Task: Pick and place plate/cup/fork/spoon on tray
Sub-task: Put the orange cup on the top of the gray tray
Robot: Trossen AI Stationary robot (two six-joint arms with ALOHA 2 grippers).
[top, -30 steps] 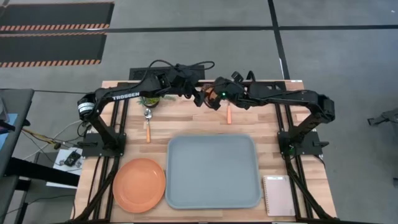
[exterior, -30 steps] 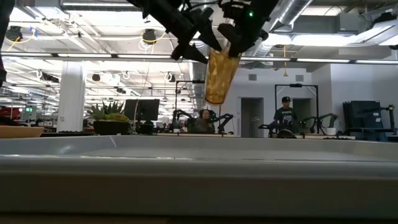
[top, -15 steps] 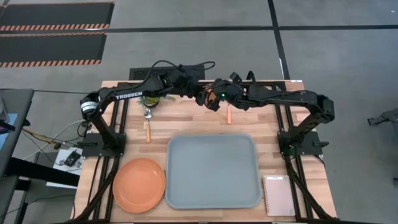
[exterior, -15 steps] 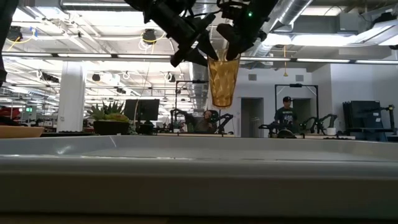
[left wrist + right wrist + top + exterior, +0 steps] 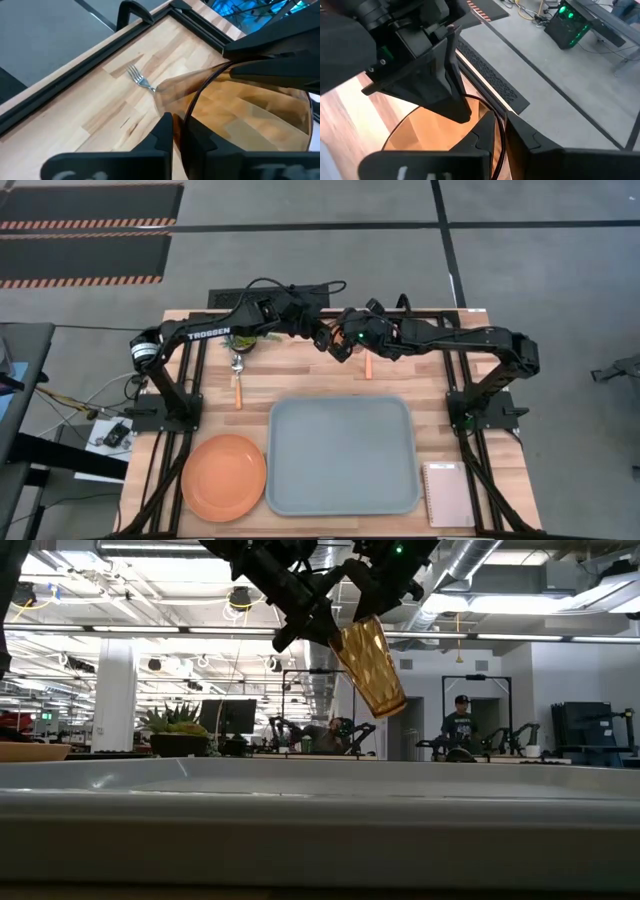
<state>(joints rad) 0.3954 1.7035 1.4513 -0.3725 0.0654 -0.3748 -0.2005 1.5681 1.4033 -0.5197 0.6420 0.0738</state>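
The amber ribbed cup (image 5: 370,665) hangs tilted high above the table's far middle, between my two grippers. My left gripper (image 5: 322,337) is shut on its rim, and my right gripper (image 5: 343,343), on the opposite side, is starting to open. The fork (image 5: 368,364) lies on the wood just below them, its tines (image 5: 136,76) toward the far edge. The spoon (image 5: 238,375) lies at the far left. The orange plate (image 5: 224,477) lies flat at the near left, beside the blue-grey tray (image 5: 290,480). My left gripper pinches the cup's rim (image 5: 186,116), one finger inside the cup and one outside. It comes slanting down from the table's left. The cup is lifted clear, its mouth up and its base swung toward the right. My right gripper is starting to open at the cup's rim (image 5: 501,131) on the side opposite the left gripper, one finger inside and one outside. It comes slanting down from the table's right. The cup hangs below the fingers, tilted, clear of the table.
A small potted plant (image 5: 243,340) stands at the far left by the spoon. A white spiral notepad (image 5: 448,493) lies at the near right corner. Black frame rails (image 5: 180,380) run along both sides of the table.
The cup has swung in the hold: its base pointed toward the table's left, then straight down, and now tilts toward the right. My left gripper has closed on its rim and my right gripper has started to open, high over the far middle.
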